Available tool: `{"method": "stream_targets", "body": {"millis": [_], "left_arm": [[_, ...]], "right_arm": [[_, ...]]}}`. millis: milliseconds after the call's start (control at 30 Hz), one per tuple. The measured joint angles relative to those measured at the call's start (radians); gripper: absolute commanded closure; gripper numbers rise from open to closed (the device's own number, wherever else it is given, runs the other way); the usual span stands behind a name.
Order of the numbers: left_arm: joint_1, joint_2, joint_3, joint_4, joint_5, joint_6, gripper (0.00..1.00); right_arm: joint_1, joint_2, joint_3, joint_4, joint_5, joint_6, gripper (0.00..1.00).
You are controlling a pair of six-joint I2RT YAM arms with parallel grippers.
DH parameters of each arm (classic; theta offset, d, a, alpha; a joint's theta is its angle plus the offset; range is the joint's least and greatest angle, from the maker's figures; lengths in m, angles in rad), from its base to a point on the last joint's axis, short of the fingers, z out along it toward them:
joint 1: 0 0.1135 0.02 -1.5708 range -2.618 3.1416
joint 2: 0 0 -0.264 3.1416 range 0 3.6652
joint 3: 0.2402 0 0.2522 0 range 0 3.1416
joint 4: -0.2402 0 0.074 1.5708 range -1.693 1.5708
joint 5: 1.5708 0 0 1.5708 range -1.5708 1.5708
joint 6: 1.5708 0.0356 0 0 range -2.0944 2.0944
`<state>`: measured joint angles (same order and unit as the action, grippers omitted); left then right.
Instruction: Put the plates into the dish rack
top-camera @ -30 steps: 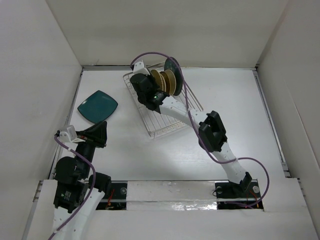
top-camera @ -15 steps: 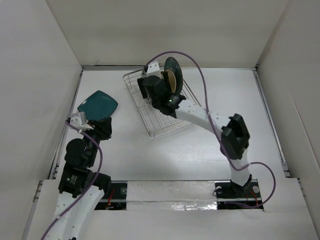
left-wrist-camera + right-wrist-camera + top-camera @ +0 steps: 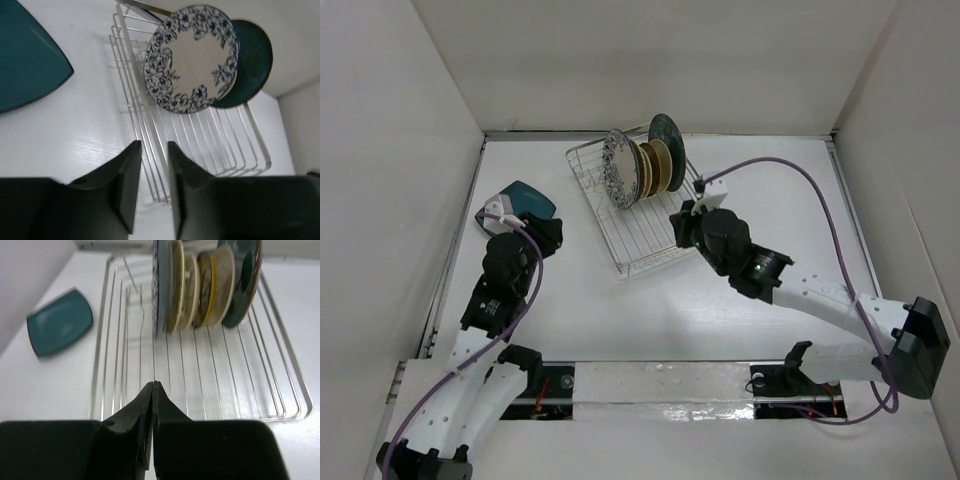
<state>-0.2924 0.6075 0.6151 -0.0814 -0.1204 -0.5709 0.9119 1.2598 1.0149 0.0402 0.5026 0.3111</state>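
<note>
At my right gripper (image 3: 152, 386), the two fingers are pressed flat together with nothing between them. It hovers by the near end of the dish rack (image 3: 642, 245), pointing along the wire floor toward the loaded row and well apart from it. At my left gripper (image 3: 153, 150), the fingers stand a narrow gap apart and hold nothing; rack wire shows through the gap. This gripper sits over the white table (image 3: 780, 190), to the left of the rack and aimed toward it. The teal rounded-square plate (image 3: 25, 60) lies flat on the table just beside it, outside the rack and to the rack's left. In the top view my left wrist covers part of this plate, and I cannot tell whether anything touches it. Inside the rack, at its far end, the other plates stand on edge in a close row. The large blue-and-white patterned plate (image 3: 190, 52) is the nearest of them, with its floral face turned toward my left wrist camera. Behind it come a cream plate (image 3: 186, 285), a gold-brown plate (image 3: 204, 287) and a yellowish plate (image 3: 223, 285), packed so tightly that the exact count is uncertain. The dark teal round plate (image 3: 245, 280) closes the row at the far rim.
</note>
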Motion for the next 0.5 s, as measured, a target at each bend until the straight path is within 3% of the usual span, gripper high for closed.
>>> {"method": "stream_targets", "body": {"millis": [67, 133, 167, 300, 500], "left_arm": [[0.000, 0.014, -0.018, 0.042, -0.048, -0.045, 0.46], [0.000, 0.007, -0.068, 0.095, -0.135, -0.108, 0.37], [0.000, -0.002, -0.101, 0.103, -0.152, -0.125, 0.37], [0.014, 0.012, -0.193, 0.132, -0.250, -0.218, 0.38], [0.132, 0.106, -0.235, 0.169, -0.264, -0.346, 0.39]], "right_arm": [[0.005, -0.050, -0.089, 0.014, -0.041, 0.017, 0.75], [0.008, -0.100, -0.163, 0.018, -0.089, 0.040, 0.67], [0.011, -0.120, -0.187, 0.024, -0.109, 0.051, 0.67], [0.042, -0.179, -0.274, 0.089, -0.161, 0.087, 0.45], [0.053, -0.192, -0.337, 0.112, -0.219, 0.119, 0.42]]}}
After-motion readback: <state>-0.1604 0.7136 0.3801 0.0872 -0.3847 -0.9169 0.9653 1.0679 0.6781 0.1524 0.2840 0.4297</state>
